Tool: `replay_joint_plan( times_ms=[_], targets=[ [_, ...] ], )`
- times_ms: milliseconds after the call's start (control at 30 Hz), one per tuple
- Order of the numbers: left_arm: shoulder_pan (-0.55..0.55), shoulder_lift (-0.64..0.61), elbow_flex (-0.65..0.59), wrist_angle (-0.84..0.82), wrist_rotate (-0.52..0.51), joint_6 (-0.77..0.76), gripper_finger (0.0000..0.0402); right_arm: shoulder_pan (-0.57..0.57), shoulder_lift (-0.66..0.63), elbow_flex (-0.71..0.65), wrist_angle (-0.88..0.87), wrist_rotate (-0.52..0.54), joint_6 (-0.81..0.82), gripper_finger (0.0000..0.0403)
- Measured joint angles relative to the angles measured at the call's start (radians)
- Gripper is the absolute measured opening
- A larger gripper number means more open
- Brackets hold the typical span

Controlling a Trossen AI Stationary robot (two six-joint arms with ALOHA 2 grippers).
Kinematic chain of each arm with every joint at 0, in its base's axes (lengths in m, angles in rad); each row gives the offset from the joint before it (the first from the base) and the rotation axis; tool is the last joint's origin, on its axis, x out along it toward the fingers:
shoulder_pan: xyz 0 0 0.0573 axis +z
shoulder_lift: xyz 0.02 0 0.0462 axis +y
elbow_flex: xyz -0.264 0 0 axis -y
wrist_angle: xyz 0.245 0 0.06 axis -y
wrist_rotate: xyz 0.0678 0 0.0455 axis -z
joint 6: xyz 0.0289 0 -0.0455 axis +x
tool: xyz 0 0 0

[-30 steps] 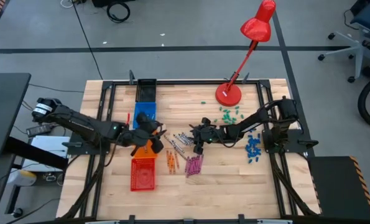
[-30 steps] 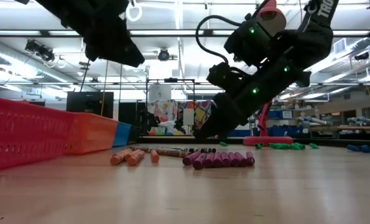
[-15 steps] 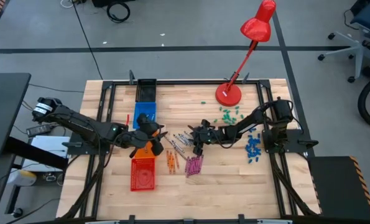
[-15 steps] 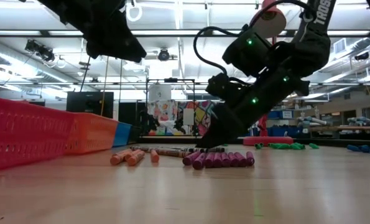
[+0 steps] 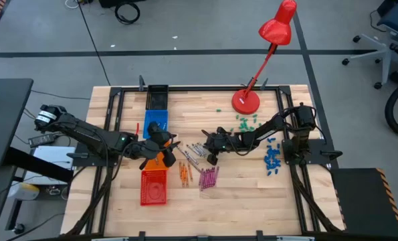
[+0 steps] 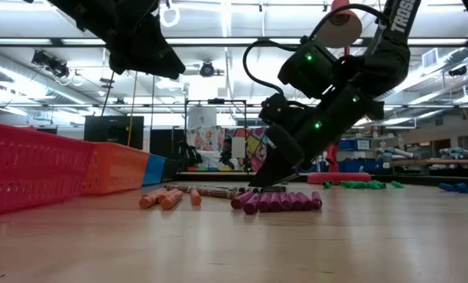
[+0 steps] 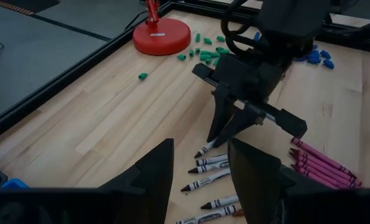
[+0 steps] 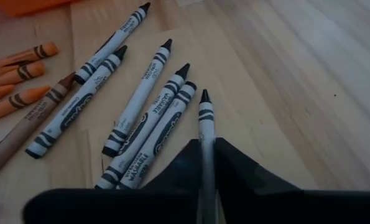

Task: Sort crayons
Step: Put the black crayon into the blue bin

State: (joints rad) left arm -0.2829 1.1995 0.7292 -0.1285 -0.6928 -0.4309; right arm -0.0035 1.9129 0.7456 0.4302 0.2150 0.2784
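Grey crayons (image 8: 141,118) lie side by side at the table's middle, with orange crayons (image 5: 184,172) and magenta crayons (image 5: 209,177) in groups nearer the front edge. My right gripper (image 5: 212,156) reaches in from the right, low over the grey group, shut on one grey crayon (image 8: 206,121). My left gripper (image 7: 200,180) hangs open above the orange basket (image 5: 153,161), holding nothing. A red basket (image 5: 153,187) stands in front of the orange one and a blue basket (image 5: 156,124) behind it. My right gripper pinches one grey crayon's shaft (image 8: 206,142) between its two fingers. The fingers slant down from the table's right and lie along the crayon. Its pointed end (image 7: 203,149) sticks out past the fingertips, at or just above the wood beside the other grey crayons.
A red desk lamp (image 5: 245,100) stands at the back right. Green bits (image 5: 247,122) lie scattered in front of it, and blue bits (image 5: 272,158) lie by the right arm's base. Black frame rails (image 5: 205,88) run along the table's edges.
My right gripper has sunk a little onto the grey crayons, rolled slightly, and shut on one of them. My left gripper has kept still.
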Motion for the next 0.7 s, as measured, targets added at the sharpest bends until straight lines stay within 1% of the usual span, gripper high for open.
replay_joint_plan(
  times_ms=[67, 133, 333, 400, 433, 600, 700],
  targets=[
    [0.000, 0.000, 0.000, 0.000, 0.000, 0.000, 0.0164, -0.005, 0.000, 0.000, -0.013, -0.016, 0.001, 0.0027],
    [0.000, 0.000, 0.000, 0.000, 0.000, 0.000, 0.0164, -0.012, -0.001, 0.000, -0.016, -0.043, 0.002, 0.0021],
    [0.006, 0.007, 0.000, 0.003, -0.001, 0.003, 0.0164, -0.019, -0.037, -0.004, -0.032, -0.056, -0.007, 0.0034],
    [0.006, 0.025, -0.002, 0.005, 0.000, 0.032, 0.0164, -0.018, -0.061, -0.007, -0.049, -0.057, -0.016, 0.0035],
    [0.004, 0.037, -0.011, 0.022, 0.000, 0.044, 0.0164, -0.014, -0.073, -0.009, -0.059, -0.057, -0.017, 0.0035],
    [0.004, 0.133, -0.103, 0.221, 0.003, 0.061, 0.0164, 0.011, -0.137, -0.008, -0.060, -0.032, -0.040, 0.0035],
    [0.011, 0.163, -0.114, 0.272, 0.003, 0.058, 0.0164, 0.024, -0.174, -0.008, -0.056, -0.021, -0.051, 0.0035]
  ],
)
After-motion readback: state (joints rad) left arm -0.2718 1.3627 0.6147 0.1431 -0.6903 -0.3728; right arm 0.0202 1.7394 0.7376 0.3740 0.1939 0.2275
